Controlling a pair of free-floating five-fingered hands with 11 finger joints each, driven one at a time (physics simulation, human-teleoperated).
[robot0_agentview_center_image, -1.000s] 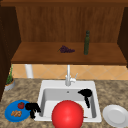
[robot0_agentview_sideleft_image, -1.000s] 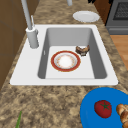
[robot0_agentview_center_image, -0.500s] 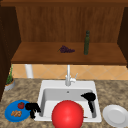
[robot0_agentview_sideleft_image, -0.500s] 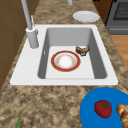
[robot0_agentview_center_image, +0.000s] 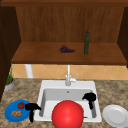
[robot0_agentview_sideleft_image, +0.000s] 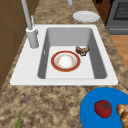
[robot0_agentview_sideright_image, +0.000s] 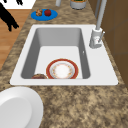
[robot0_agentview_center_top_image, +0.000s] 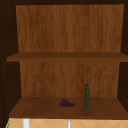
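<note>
While two hands (robot0_agentview_center_image: 32, 107) (robot0_agentview_center_image: 90, 97) hover, three plates (robot0_agentview_center_image: 12, 112) (robot0_agentview_center_image: 115, 115) (robot0_agentview_sideleft_image: 65, 61) lie.

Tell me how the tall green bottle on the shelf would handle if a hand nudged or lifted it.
The green bottle stands upright, tall and narrow on a small base, so a sideways nudge would probably tip it. Lying down, its round body would likely roll along the shelf. It looks like glass: probably stiff, smooth, possibly slippery and breakable.
</note>
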